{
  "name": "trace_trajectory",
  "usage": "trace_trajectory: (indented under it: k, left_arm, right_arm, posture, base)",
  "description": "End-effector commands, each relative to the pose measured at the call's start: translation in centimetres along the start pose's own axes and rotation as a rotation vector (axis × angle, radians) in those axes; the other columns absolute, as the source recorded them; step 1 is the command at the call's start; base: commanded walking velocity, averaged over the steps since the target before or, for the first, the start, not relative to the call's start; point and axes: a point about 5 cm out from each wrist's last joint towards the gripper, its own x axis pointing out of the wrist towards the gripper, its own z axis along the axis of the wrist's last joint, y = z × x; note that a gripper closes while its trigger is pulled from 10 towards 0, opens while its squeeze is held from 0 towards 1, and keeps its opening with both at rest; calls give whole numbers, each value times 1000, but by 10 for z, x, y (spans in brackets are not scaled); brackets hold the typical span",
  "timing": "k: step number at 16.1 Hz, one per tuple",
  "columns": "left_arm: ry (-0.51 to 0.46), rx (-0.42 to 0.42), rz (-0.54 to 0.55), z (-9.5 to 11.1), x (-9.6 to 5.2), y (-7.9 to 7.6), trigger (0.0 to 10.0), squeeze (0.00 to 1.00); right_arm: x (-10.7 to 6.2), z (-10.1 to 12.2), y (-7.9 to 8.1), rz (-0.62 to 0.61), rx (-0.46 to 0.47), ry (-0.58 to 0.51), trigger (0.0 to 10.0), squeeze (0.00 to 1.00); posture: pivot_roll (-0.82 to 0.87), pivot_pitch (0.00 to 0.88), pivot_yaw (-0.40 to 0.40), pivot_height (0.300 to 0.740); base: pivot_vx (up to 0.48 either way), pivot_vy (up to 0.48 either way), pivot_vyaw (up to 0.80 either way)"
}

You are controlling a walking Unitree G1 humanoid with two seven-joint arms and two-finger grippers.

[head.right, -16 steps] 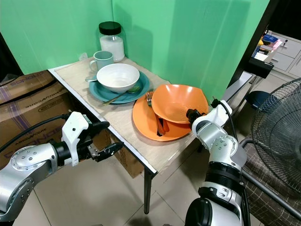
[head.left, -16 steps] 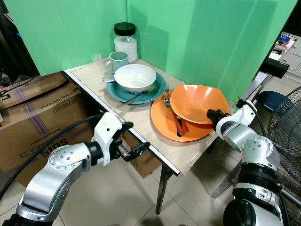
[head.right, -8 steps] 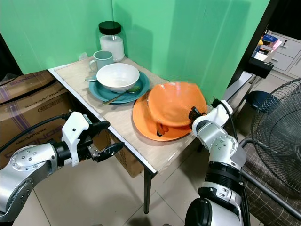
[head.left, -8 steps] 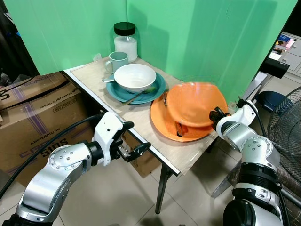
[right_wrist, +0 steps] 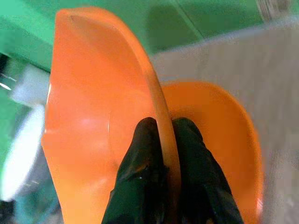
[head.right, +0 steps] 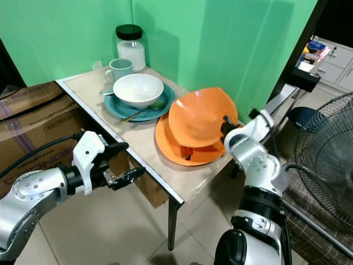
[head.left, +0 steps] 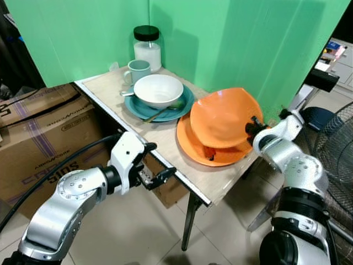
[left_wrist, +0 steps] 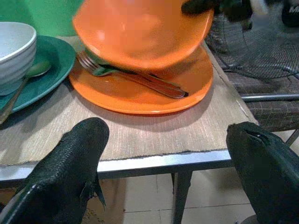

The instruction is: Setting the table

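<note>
The right gripper (head.right: 226, 125) pinches the rim of the orange bowl (head.right: 197, 117), tilted above the orange plate (head.right: 187, 144). Beyond the plate sits a white bowl (head.right: 138, 89) on a teal plate (head.right: 139, 105); cutlery under the orange bowl is perhaps a fork.

The left gripper (head.right: 126, 175) hangs open by the table (head.right: 149, 149) edge, nearer than the plate.

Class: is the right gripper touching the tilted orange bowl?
Touching. The right wrist view shows the right gripper's black fingers pinching the orange bowl's rim.

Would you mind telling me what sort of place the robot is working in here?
Probably a staged test corner in a workroom rather than a home: green backdrop panels surround a small folding table, with cardboard boxes and a floor fan beside it.
</note>
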Motion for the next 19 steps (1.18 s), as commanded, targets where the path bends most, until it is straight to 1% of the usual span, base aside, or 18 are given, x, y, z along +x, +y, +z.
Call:
trace_trajectory:
  k: [1, 2, 3, 4, 5, 6, 7, 8, 9, 10, 11, 12, 14, 15, 16, 17, 18, 19]
  left_arm:
    - [2, 22, 10, 2, -1, 2, 10000, 0]
    - [3, 26, 21, 2, -2, 3, 10000, 0]
    - [3, 27, 23, 2, -2, 3, 10000, 0]
    - [1, 35, 39, 3, -3, 5, 10000, 0]
    - [-3, 43, 56, 5, -4, 7, 10000, 0]
    - [-14, 59, 88, 8, -6, 9, 10000, 0]
    - [-38, 81, 139, 12, -7, 12, 10000, 0]
    - [-56, 93, 179, 16, -7, 14, 10000, 0]
    - [-88, 87, 274, 21, -8, 15, 10000, 0]
    - [-122, 73, 352, 25, -6, 15, 10000, 0]
    - [-162, 70, 403, 27, -5, 16, 10000, 0]
    - [-170, 74, 435, 27, -3, 18, 10000, 0]
    - [-177, 107, 534, 30, 1, 25, 10000, 0]
    - [-184, 112, 561, 31, 1, 26, 10000, 0]
    - [-215, 117, 601, 32, 0, 26, 10000, 90]
    - [-247, 106, 675, 33, -4, 30, 10000, 184]
    - [-283, 118, 751, 35, -6, 33, 10000, 286]
    - [-283, 123, 778, 34, -8, 35, 10000, 314]
  right_arm:
    - [-8, 19, 19, 92, 8, -72, 0, 0]
    - [-22, 29, 27, 162, 1, -118, 0, 0]
    - [-25, 31, 29, 174, -3, -125, 0, 0]
    - [-35, 36, 34, 219, -51, -173, 0, 0]
    - [-45, 40, 38, 256, -121, -228, 2000, 0]
    - [-57, 42, 40, 259, -196, -269, 10000, 0]
    - [-70, 40, 44, 308, -267, -288, 10000, 0]
    - [-78, 39, 44, 324, -316, -317, 10000, 0]
    - [-94, 35, 41, 314, -422, -390, 10000, 0]
    - [-106, 30, 34, 286, -446, -434, 10000, 0]
    - [-112, 26, 29, 255, -463, -455, 10000, 0]
    - [-113, 25, 26, 227, -472, -465, 10000, 0]
    - [-114, 23, 19, 172, -513, -489, 10000, 0]
    - [-113, 21, 19, 183, -533, -485, 10000, 0]
    - [-113, 19, 18, 189, -553, -480, 10000, 0]
    - [-112, 17, 17, 184, -561, -475, 10000, 0]
    - [-111, 14, 16, 178, -564, -467, 10000, 0]
    - [-110, 10, 15, 177, -564, -453, 10000, 0]
  posture:
    - [58, 0, -47, 740]
    - [59, 0, -46, 740]
    - [59, 0, -46, 740]
    - [58, 0, -44, 740]
    - [56, 0, -43, 740]
    - [50, 0, -38, 740]
    - [40, 0, -30, 740]
    - [37, 0, -27, 740]
    - [28, 0, -25, 740]
    - [26, 0, -28, 740]
    - [20, 0, -27, 740]
    - [20, 0, -27, 740]
    - [7, 0, -17, 740]
    - [3, 0, -13, 740]
    - [9, 0, -18, 740]
    - [14, 0, -23, 740]
    - [20, 0, -28, 740]
    - [19, 0, -26, 740]
  base:
    - [0, 0, 0]
    - [0, 0, 0]
    - [0, 0, 0]
    - [0, 0, 0]
    - [0, 0, 0]
    - [0, 0, 0]
    - [0, 0, 0]
    - [0, 0, 0]
    - [0, 0, 0]
    - [0, 0, -769]
    - [0, 0, -775]
    - [0, 0, -775]
    - [0, 0, -775]
    - [0, 0, -775]
    - [0, 0, -781]
    - [0, 0, -800]
    - [0, 0, -800]
    - [0, 0, -800]
